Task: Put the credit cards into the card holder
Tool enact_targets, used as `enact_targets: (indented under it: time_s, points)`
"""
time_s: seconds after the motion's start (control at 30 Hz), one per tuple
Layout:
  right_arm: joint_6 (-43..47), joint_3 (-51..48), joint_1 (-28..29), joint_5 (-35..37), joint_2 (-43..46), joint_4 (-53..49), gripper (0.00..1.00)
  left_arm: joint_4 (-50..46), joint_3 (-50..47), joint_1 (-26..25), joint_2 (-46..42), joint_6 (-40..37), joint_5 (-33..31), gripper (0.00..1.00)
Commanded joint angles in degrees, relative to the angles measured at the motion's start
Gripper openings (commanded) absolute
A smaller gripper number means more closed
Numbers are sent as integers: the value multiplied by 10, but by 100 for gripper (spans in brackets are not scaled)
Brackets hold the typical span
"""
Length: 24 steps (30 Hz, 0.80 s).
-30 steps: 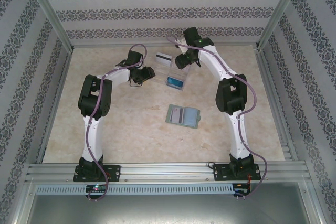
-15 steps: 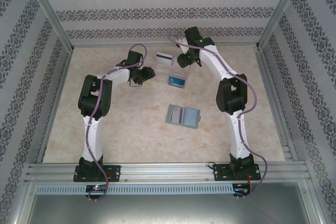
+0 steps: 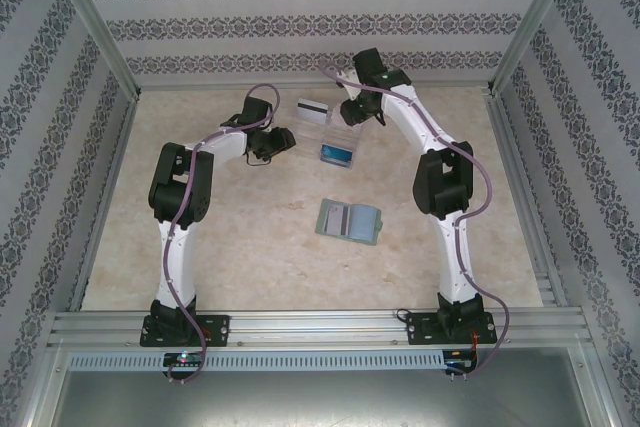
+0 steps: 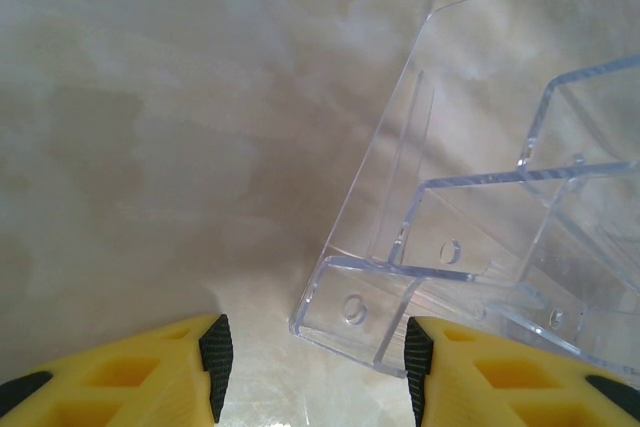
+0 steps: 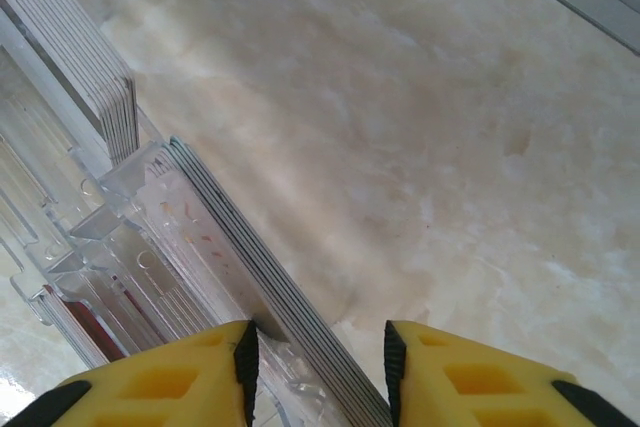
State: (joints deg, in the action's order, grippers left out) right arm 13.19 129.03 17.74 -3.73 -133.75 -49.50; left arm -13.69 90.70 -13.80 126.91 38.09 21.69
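Step in hand: card pickup from tray (image 4: 400,147). My right gripper (image 5: 318,362) straddles cards (image 5: 265,272) at bottom of wrist view. Jaws half-wide, left pad at stack, right pad apart, so no grip yet, I judge. My left gripper (image 4: 312,352) half-wide about tray corner, empty. Holder (image 3: 349,220) centre of top view, below tray. Next: pinch one card, lift straight, carry to holder.

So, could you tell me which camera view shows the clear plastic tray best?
The left wrist view: the clear tray sits close and sharp, walls and dividers plain. The top external view shows it small between the arms, and the right wrist view catches one side holding credit cards on edge.
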Motion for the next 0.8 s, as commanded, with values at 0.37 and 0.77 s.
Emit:
enact_targets:
  time_s: [0.37, 0.77]
  points:
    - [-12, 7, -9, -16, 31, 3, 26, -11, -19, -4, 9, -3, 10, 52]
    - [-9, -16, -11, -27, 62, 6, 18, -11, -19, -3, 9, -3, 12, 52]
